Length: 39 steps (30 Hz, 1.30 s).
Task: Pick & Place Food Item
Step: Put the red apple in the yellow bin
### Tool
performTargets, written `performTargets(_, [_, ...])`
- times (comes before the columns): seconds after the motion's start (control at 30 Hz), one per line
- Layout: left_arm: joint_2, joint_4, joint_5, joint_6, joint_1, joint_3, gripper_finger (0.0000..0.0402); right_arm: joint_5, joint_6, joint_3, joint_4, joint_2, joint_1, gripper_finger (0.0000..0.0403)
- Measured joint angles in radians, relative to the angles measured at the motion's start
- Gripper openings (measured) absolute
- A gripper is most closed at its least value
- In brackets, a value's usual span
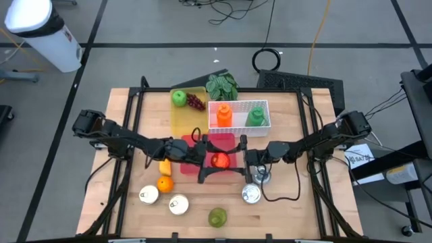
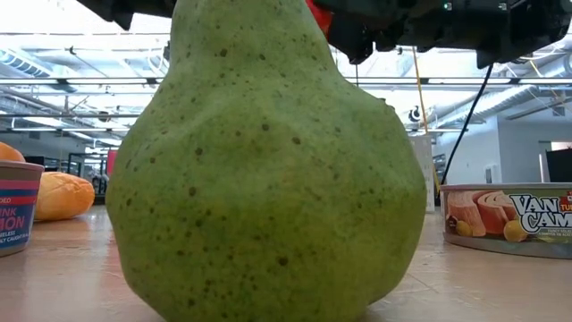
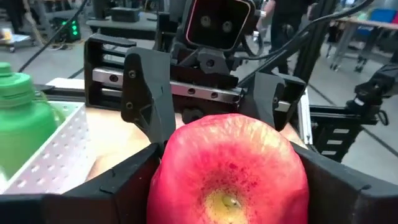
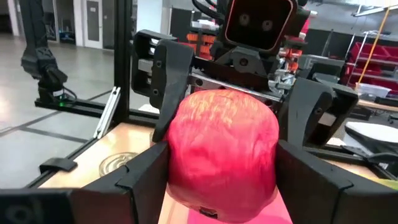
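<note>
A red apple (image 1: 219, 160) sits over a red plate (image 1: 219, 140) at the table's middle. My left gripper (image 1: 206, 160) comes at it from the left and my right gripper (image 1: 236, 160) from the right, so they face each other. In the left wrist view the apple (image 3: 230, 168) fills the space between my left gripper's (image 3: 230, 186) fingers. In the right wrist view the apple (image 4: 221, 149) does the same in my right gripper (image 4: 221, 174). My right gripper holds it; my left is still closing on it. My left gripper is closing its two fingers around the apple's flanks (image 3: 163, 168), coming level from the table's left. The apple is held in the air above the plate. My right gripper pinches the apple's sides (image 4: 175, 155) between its two fingers (image 4: 140, 174), coming level from the table's right. The red plate (image 4: 199, 216) shows just under the apple's bottom.
A pear (image 1: 217, 217) stands near the front edge and fills the low view (image 2: 268, 170). Cans (image 1: 251, 194) (image 1: 148, 195) (image 1: 178, 204) and an orange (image 1: 165, 183) lie near it. Farther back are a white basket (image 1: 263, 125) holding two bottles, a yellow board (image 1: 182, 120), a green apple (image 1: 178, 98) and grapes (image 1: 196, 102).
</note>
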Motion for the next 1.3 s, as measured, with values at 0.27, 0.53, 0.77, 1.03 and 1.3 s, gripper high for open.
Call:
performTargets(0.27, [-0.245, -0.481, -0.291, 0.017, 0.003, 0.031, 0.0302, -0.004, 0.016, 0.0, -0.006, -0.015, 0.009, 0.025])
performTargets(0.53, [-0.41, -0.893, -0.447, -0.138, 0.191, 0.03, 0.0301, -0.012, 0.012, -0.007, -0.019, -0.037, 0.009, 0.0251])
performTargets(0.77, [-0.373, -0.984, -0.218, -0.204, 0.55, 0.007, 0.03, -0.012, 0.013, -0.007, -0.015, -0.037, 0.007, 0.0251])
performTargets(1.03, [-0.185, -0.972, -0.064, -0.23, 0.778, -0.018, 0.03, -0.014, 0.013, -0.008, -0.031, -0.037, 0.008, 0.0251])
performTargets(1.3, [-0.022, -0.873, -0.061, -0.258, 0.849, -0.017, 0.03, -0.014, 0.013, -0.009, -0.044, -0.037, 0.008, 0.0251])
